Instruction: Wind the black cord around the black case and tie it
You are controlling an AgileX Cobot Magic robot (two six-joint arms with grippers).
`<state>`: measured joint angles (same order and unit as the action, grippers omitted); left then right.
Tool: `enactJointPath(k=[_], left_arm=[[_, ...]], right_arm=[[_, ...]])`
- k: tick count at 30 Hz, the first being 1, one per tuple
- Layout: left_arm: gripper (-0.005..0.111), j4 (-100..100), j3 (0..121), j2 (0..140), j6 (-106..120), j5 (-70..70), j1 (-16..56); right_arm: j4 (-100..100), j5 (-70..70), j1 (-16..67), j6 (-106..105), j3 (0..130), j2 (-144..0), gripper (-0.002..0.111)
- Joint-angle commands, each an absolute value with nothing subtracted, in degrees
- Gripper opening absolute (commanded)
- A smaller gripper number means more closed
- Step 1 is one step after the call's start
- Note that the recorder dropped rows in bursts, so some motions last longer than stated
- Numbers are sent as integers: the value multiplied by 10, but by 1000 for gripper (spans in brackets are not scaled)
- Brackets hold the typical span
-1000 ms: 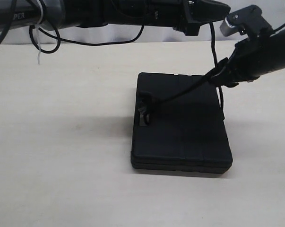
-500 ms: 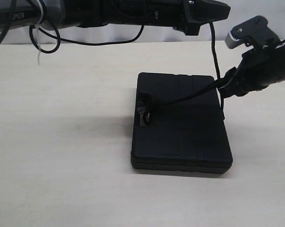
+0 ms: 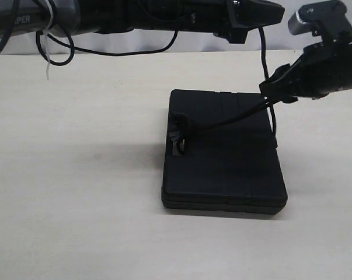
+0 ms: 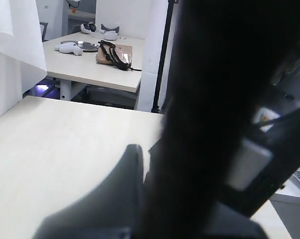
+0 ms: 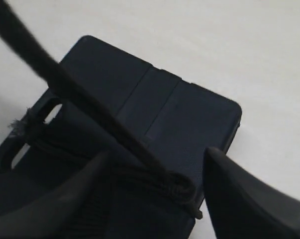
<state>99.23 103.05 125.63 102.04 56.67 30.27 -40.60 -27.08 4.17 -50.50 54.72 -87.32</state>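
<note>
1. The flat rectangular black plastic case (image 3: 222,169) lies at the middle of the pale matte wooden table (image 3: 76,175). It has rounded corners and shallow moulded grooves across its lid.
2. The thin, matte, braided black cord (image 3: 222,121) starts at the handle cutout (image 3: 177,144) on the case's left edge, where a knotted, frayed bit stands up. From there it rises in a taut line to the right gripper (image 3: 270,90).
3. A second strand runs along the case's right edge and climbs to the left gripper (image 3: 269,13).
4. The right gripper hangs above the far right corner of the case and is partly open around the cord. In the right wrist view, bunched strands of the cord (image 5: 65,84) sit between its dark fingers (image 5: 249,199), above the case (image 5: 189,114).
5. The left arm stretches across the far side. Its pincer is clenched, and a dark blur fills most of the left wrist view.
6. A glossy wire loop (image 3: 59,55) with a white zip tie (image 3: 47,71) hangs at the far left.
</note>
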Motion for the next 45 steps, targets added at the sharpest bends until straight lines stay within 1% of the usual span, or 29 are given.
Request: enactJointPath(k=[1,8,13,17,20,24,32,34,35,39,43,45], left_arm=[[0,999,1036,1248,1015,586,307],[0,999,1036,1248,1015,586,307],[0,999,1036,1248,1015,587,307],[0,999,1036,1248,1015,602,307],[0,999,1036,1248,1015,608,307],[0,999,1036,1248,1015,614,307],[0,999,1036,1248,1015,656,307],[0,999,1036,1248,1006,669,307],[0,999,1036,1248,1005,678,307],[0,981,1036,1248,1005,688,307],[2,919,1036,1248,1002,686,307],[10,885,1036,1248,1002,683,307]], right_arm=[[-402,-252,42,-499,546,-920,51],[-294,-252,42,-410,546,-958,51],[-269,-260,42,-387,546,-958,51],[-269,-275,42,-386,552,-935,51],[-269,-312,42,-386,577,-901,51],[-329,-328,42,-428,583,-857,51],[-515,-323,42,-607,554,-876,51],[-534,-313,42,-615,554,-877,47],[-532,-310,42,-616,554,-876,40],[-501,-301,42,-621,554,-876,5],[-476,-283,42,-595,554,-876,4],[-444,-267,42,-555,553,-876,4]])
